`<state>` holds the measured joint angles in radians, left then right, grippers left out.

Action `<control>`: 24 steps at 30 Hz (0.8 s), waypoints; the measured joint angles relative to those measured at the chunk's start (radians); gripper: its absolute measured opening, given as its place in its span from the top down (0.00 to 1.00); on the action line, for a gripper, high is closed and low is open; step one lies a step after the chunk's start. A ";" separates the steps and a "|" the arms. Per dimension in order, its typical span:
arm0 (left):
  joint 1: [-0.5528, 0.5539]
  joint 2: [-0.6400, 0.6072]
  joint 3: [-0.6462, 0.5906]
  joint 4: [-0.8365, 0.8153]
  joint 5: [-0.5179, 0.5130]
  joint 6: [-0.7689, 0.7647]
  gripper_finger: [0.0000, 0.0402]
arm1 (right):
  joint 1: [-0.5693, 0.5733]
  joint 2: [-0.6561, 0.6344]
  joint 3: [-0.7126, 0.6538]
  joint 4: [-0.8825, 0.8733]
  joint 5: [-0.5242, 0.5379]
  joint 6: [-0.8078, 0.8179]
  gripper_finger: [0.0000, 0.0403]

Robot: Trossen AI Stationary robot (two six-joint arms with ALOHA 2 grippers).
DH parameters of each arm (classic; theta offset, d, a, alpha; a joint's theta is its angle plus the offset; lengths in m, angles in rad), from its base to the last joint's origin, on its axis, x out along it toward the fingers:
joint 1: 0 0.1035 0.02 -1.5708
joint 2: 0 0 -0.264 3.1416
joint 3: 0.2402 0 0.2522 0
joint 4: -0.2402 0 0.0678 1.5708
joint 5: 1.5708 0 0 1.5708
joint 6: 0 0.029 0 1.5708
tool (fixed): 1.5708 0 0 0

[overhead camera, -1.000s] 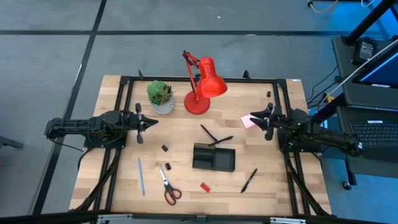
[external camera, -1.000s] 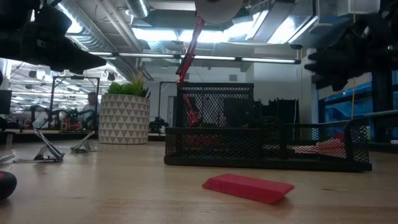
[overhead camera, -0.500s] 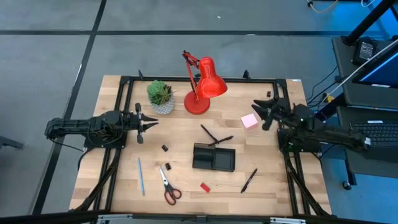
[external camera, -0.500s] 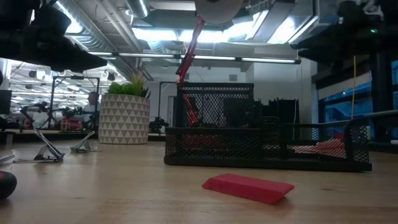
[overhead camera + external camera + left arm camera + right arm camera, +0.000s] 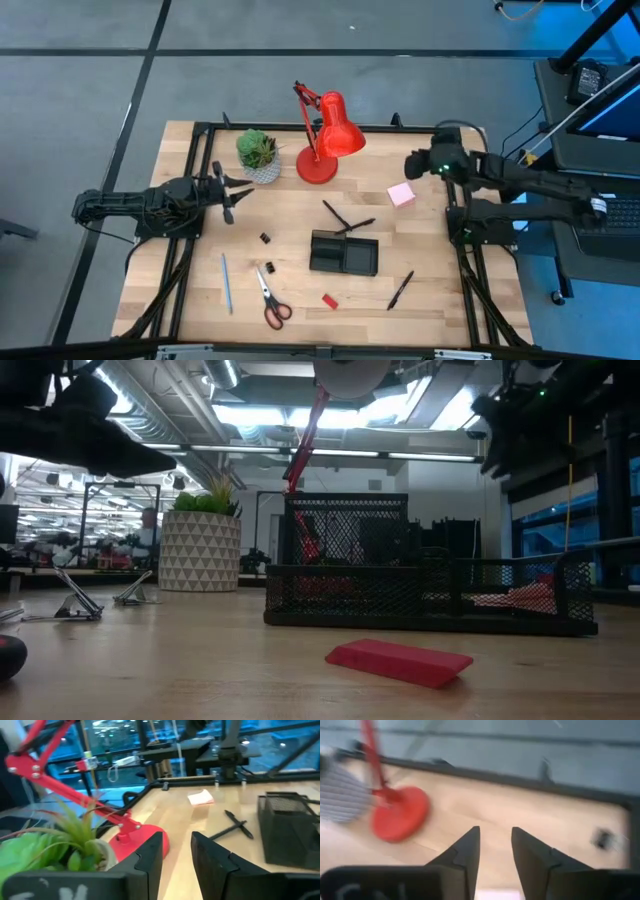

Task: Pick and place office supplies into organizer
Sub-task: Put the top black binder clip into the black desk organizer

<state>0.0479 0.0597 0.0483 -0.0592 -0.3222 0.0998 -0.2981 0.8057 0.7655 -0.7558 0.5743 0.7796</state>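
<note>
The low black mesh organizer tray (image 5: 344, 253) sits mid-bench (image 5: 300, 215), with a pink sticky-note pad (image 5: 401, 194) nearby. The left end effector (image 5: 229, 189) is held above the bench's left side, fingers parted and empty. The right end effector (image 5: 412, 166) is poised beyond the pad, fingers parted, holding nothing.

One camera hangs above, looking straight down on the whole light wooden table (image 5: 300, 215). A second sits at table-top height at the near edge, facing level across to the far room, very close to a flat red block (image 5: 398, 661); behind it stands the black mesh organizer tray (image 5: 430, 595). Both share these. The left wrist camera looks rightward across the table at the red desk lamp (image 5: 140, 837); the right wrist camera tilts down toward the far edge, sharing that lamp's round base.
</note>
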 joint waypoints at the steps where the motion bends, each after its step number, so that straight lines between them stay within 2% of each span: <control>1: 0.000 0.000 0.000 0.004 -0.009 -0.007 0.75 | -0.013 0.021 0.015 -0.048 0.001 0.032 0.73; 8: 0.000 0.000 0.000 0.007 -0.019 -0.010 0.75 | -0.111 0.126 0.030 -0.222 0.001 0.185 0.78; 14: 0.000 0.000 0.000 0.007 -0.019 -0.009 0.75 | -0.192 0.189 0.030 -0.263 0.001 0.174 0.76; 18: 0.000 0.000 0.000 0.007 -0.019 -0.009 0.75 | -0.241 0.219 0.030 -0.254 0.001 0.157 0.71; 24: 0.000 0.000 0.000 0.007 -0.019 -0.008 0.76 | -0.308 0.254 0.030 -0.254 0.001 0.133 0.57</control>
<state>0.0479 0.0596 0.0483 -0.0520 -0.3408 0.0914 -0.6057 1.0595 0.7952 -1.0095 0.5755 0.9121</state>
